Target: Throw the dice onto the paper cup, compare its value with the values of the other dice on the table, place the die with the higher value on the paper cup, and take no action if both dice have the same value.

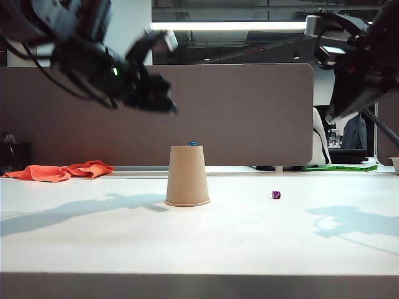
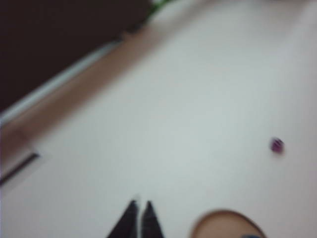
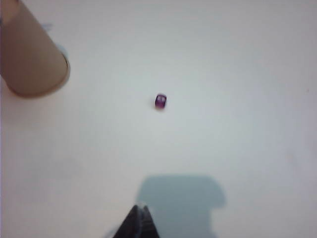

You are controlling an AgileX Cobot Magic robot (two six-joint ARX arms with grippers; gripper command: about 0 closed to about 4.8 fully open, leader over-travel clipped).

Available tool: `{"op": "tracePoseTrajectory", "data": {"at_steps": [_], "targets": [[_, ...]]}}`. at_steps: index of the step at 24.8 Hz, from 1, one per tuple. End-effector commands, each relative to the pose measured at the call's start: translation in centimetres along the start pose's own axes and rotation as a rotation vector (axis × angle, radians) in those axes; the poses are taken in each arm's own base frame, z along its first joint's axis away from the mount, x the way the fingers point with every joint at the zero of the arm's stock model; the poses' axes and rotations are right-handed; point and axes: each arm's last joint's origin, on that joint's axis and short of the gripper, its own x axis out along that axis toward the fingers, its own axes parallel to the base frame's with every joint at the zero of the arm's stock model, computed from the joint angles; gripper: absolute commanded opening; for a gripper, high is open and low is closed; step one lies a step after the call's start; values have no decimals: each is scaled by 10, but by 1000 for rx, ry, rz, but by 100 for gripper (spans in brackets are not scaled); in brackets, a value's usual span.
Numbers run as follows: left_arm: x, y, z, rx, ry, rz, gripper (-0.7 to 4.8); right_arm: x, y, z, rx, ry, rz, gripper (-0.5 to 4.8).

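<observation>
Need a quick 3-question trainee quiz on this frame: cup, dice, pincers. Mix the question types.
1. True or false: the blue die rests on top of the upturned paper cup.
2. The purple die lies: A) inside the cup; B) on the table, apart from the cup; C) in a pincer.
3. Fill in: the left pincer, raised above the table left of the cup, is ____ and holds nothing.

Key: 1 true. 2 B. 3 shut. The right pincer hangs above the table near the purple die, also shut.
</observation>
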Motion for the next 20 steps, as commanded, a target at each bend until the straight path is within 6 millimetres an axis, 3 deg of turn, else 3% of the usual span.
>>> {"op": "tracePoseTrajectory", "data": {"at_steps": [1,5,10,15,20], "targets": [[-29,25,23,-51,-64,148,14,-20,-3,16,-5,-171,-23,-1],[-80,63,37,-207,-130,246,-6,-56,-17,22,18,-315,-96,-1],[-148,81,43,-267,-39,349,-6,-82,-44,5,28,-389,-99,-1],[-209,60,49,-259,-7,451,-6,-105,-57,-35,90,-492,-229,-1],[-238,28,42,-296,-52,511,-6,-112,-47,-66,149,-594,-258,-1]]}}
